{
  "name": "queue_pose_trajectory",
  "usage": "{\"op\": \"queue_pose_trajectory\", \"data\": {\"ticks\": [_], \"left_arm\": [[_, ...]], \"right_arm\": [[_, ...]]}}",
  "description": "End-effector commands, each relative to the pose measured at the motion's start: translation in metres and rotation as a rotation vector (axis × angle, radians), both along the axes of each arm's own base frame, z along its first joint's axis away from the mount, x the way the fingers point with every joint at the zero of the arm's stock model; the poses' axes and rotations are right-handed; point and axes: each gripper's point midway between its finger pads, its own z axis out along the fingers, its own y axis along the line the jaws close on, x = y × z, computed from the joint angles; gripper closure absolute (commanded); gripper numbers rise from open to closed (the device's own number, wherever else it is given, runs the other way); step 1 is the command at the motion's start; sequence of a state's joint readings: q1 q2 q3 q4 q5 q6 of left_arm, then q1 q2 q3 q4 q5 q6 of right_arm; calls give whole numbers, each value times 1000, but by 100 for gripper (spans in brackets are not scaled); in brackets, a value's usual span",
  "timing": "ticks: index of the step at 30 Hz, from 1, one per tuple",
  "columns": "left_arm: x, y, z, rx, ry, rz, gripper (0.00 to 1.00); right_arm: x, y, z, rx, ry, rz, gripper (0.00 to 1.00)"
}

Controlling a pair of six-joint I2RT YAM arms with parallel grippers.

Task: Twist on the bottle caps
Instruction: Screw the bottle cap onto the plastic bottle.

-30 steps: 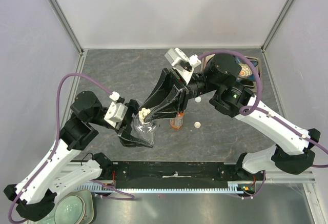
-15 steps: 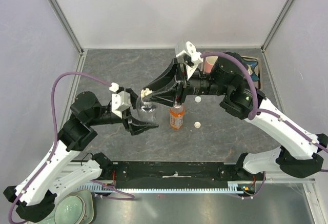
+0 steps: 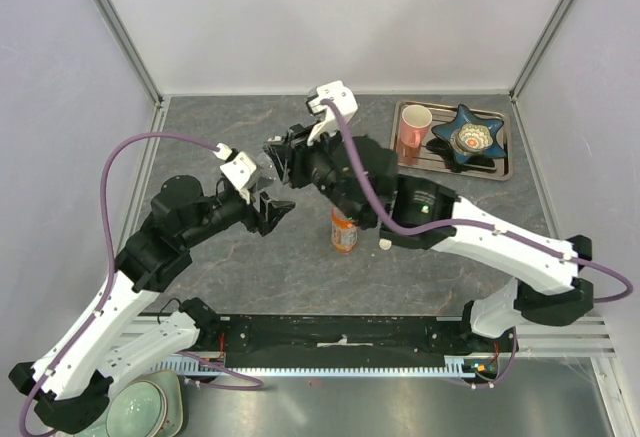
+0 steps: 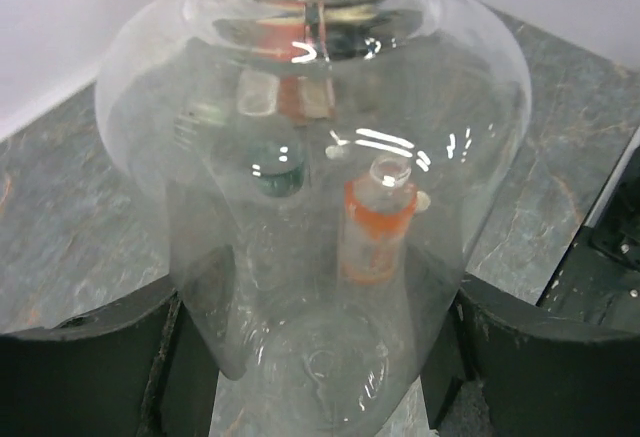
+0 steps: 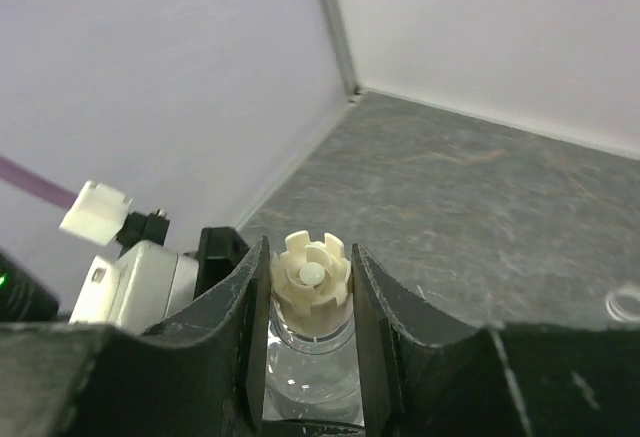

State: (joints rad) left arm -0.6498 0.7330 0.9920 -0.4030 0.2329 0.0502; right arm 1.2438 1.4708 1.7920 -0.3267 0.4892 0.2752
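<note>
My left gripper (image 3: 272,209) is shut on the body of a clear bulbous bottle (image 4: 310,157) and holds it tilted above the table. My right gripper (image 3: 280,157) is shut on a cream-white ribbed cap (image 5: 311,272) that sits on this bottle's neck (image 5: 310,352). In the top view the bottle (image 3: 270,185) is mostly hidden between the two grippers. The orange bottle (image 3: 344,229) stands upright and uncapped at the table's middle; it also shows through the clear bottle in the left wrist view (image 4: 378,222). A loose white cap (image 3: 385,245) lies right of it. A green-label bottle shows through the clear bottle too.
A metal tray (image 3: 455,164) at the back right holds a pink mug (image 3: 413,129) and a blue star-shaped dish (image 3: 472,135). The right arm's forearm (image 3: 470,242) stretches across the table's right half. White walls close in the back and both sides.
Both grippers sank and moved toward the back with the clear bottle between them. The right arm swung and turned at the wrist, uncovering the tray. The orange bottle stayed put.
</note>
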Motion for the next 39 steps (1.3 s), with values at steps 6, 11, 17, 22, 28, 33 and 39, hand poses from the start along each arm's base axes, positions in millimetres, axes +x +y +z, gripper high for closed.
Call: {"op": "queue_pose_trajectory", "data": {"ticks": [6, 11, 17, 22, 28, 33, 39], "left_arm": [[19, 34, 85, -176, -220, 208, 93], [18, 29, 76, -168, -206, 182, 92], [-12, -3, 58, -168, -157, -64, 92], [-69, -32, 50, -167, -145, -436, 92], [-146, -39, 41, -172, -81, -916, 93], [-169, -32, 40, -168, -62, -1062, 94], [-174, -30, 39, -168, -45, -1094, 95]], "right_arm": [[19, -41, -91, -355, 59, -468, 100], [11, -37, -50, -177, 78, -397, 75], [-34, -27, 29, 139, 17, -16, 40], [-61, -52, 66, 194, -96, 129, 11], [-124, -48, 81, 169, -257, 504, 6], [-192, -38, 77, 122, -379, 910, 5], [-203, -27, 70, 85, -389, 1007, 7]]}}
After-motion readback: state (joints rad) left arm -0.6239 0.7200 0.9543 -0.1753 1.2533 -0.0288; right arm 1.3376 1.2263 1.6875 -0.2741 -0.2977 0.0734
